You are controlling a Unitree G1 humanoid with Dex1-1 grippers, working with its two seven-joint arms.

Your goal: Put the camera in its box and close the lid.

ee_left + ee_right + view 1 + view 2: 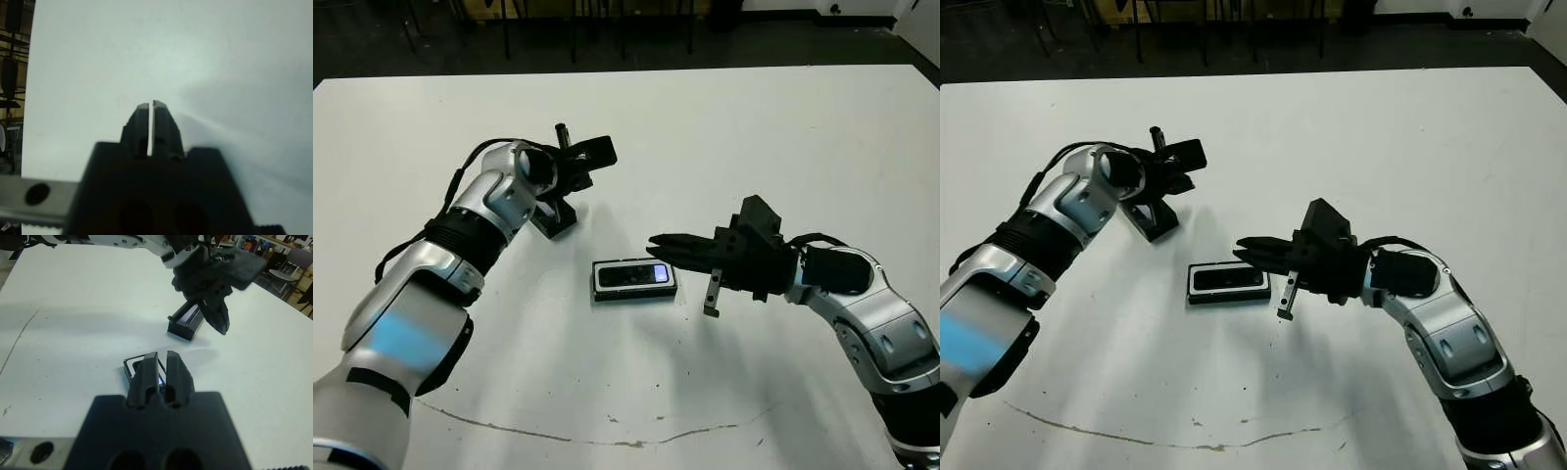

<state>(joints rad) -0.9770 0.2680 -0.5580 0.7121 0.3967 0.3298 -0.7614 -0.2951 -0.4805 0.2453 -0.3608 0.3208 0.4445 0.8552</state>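
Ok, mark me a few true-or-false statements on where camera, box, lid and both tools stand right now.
1. The camera lies inside the box. True.
2. The lid is closed on the box. False: it sits on the table apart from the box, beside the left arm.
3. The left tool grips the lid. False: its fingers are shut on nothing.
4. The right tool is close by the box, with nothing in it. True.
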